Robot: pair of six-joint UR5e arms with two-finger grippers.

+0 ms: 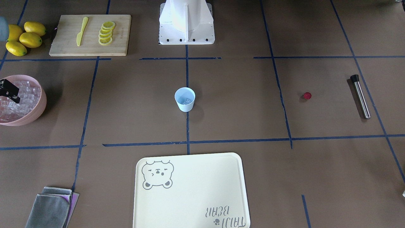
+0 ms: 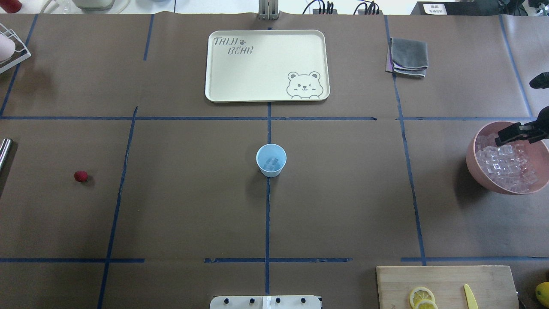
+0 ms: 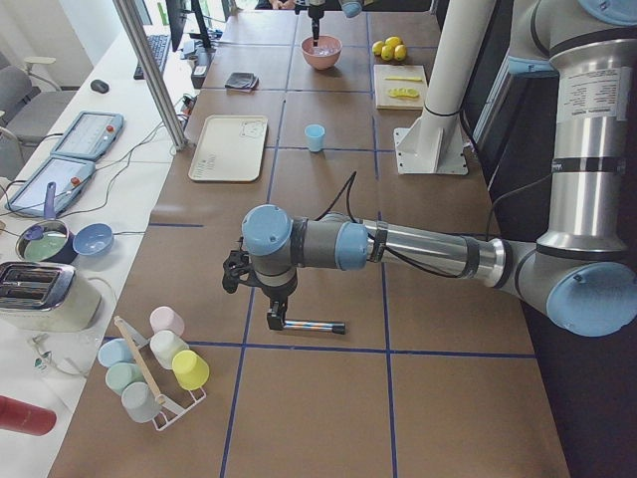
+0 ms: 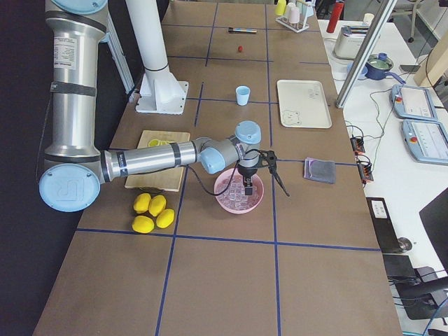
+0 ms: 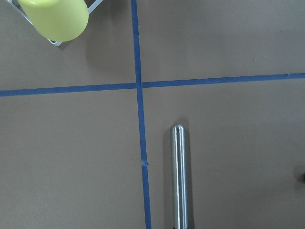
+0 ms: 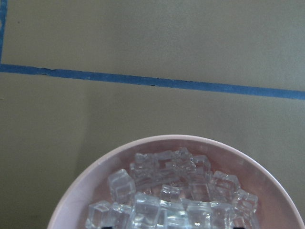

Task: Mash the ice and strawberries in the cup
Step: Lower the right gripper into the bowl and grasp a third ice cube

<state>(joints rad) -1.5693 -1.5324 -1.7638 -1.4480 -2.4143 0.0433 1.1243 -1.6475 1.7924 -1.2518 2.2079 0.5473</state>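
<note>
A: Log the cup's position for me.

B: You'll find the cup point(image 1: 184, 103) upright at table centre, on a blue tape line point(image 1: 187, 133), with a little ice point(image 1: 187, 100) inside. The strawberry point(image 1: 307, 95) lies well apart, between the cup and the steel muddler point(image 1: 360, 98).

A: And your claws?

B: The right gripper point(image 2: 502, 139) hangs over the pink bowl point(image 1: 34, 114) of cubes, and the left gripper point(image 3: 275, 319) is high above the muddler. Both are empty. The right one is open; I cannot tell whether the left one is.
</note>
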